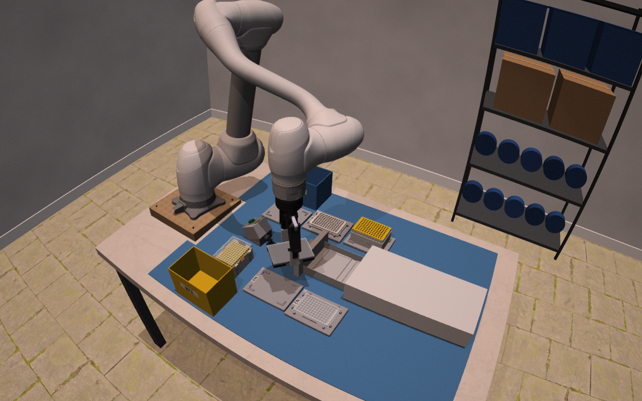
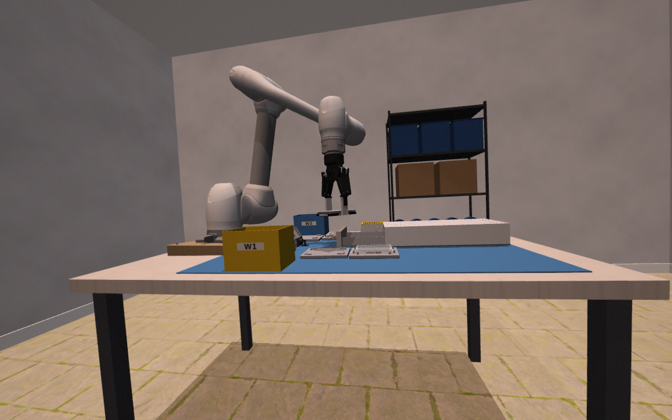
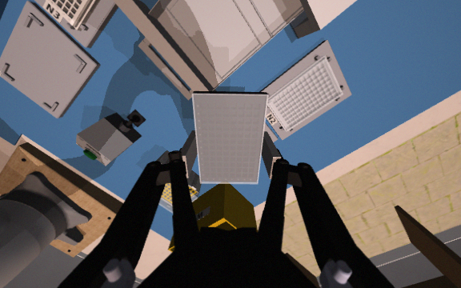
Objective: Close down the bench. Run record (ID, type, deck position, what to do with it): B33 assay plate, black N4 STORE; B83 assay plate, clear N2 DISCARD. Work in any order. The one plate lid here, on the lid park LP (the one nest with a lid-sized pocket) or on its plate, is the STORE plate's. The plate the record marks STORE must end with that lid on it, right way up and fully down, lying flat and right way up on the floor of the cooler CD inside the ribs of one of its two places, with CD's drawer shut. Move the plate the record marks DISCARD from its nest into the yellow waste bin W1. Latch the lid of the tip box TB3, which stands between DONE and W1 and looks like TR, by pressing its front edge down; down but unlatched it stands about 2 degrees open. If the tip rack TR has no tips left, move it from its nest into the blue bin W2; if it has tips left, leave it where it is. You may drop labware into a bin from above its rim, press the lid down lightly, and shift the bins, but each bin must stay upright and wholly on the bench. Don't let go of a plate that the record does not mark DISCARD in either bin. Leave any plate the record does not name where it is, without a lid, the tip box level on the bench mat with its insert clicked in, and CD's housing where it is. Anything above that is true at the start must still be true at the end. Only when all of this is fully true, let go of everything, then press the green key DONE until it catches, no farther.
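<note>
The jaws are clenched on a lidded plate, gripping its two long sides, and hold it level in the air above the blue mat. In the wrist view the pale lid fills the middle of the picture, a thin dark rim showing along its top edge. A finger presses each flank.

In the top view the plate hangs beside the open drawer of the long white cooler, the drawer lying toward 3 o'clock of it. At about 6 o'clock from the plate sits a bare grey nest, and just beyond that, toward 5 o'clock, the clear plate rests in its own nest. The yellow bin stands at 8 o'clock, with the clear-lidded tip box just beside it. The small grey key block is at 11 o'clock. Toward 2 o'clock are a white gridded plate and the yellow-topped tip rack; the blue bin stands at 12 o'clock, partly behind the arm.

From the side view the plate floats well above the worktop, higher than the nests.
</note>
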Robot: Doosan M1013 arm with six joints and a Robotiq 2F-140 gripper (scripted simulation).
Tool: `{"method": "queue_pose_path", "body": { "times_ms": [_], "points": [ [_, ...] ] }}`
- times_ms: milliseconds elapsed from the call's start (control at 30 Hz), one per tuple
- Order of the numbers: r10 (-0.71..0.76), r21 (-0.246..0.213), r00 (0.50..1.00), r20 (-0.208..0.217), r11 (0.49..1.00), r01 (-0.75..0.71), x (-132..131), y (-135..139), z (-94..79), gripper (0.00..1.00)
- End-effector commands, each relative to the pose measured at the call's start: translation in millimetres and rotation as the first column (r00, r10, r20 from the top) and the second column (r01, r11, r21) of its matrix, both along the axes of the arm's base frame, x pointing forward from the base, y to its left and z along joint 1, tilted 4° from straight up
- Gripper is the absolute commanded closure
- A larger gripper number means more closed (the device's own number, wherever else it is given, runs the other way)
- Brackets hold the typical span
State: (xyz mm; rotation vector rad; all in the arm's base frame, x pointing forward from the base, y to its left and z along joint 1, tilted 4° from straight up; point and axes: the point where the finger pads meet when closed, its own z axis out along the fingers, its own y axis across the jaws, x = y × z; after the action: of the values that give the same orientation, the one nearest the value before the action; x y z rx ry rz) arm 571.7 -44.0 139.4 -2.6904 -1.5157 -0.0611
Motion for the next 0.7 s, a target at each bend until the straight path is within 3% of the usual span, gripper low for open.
{"method": "queue_pose_path", "body": {
  "times_ms": [0,167,367,433,667],
  "points": [
    [0.125,0.004,0.992,0.01,0.992,-0.125,3.7,8.9,0.7,1.0],
    [0.287,0.0,0.958,0.021,0.958,-0.287,8.6,21.3,1.7,1.0],
    [0.471,-0.007,0.881,0.033,0.882,-0.471,14.5,36.1,2.8,1.0],
    [0.471,-0.007,0.881,0.033,0.882,-0.471,14.5,36.1,2.8,1.0],
    [0.641,-0.017,0.766,0.044,0.768,-0.641,21.4,53.4,4.1,1.0]
  ]
}}
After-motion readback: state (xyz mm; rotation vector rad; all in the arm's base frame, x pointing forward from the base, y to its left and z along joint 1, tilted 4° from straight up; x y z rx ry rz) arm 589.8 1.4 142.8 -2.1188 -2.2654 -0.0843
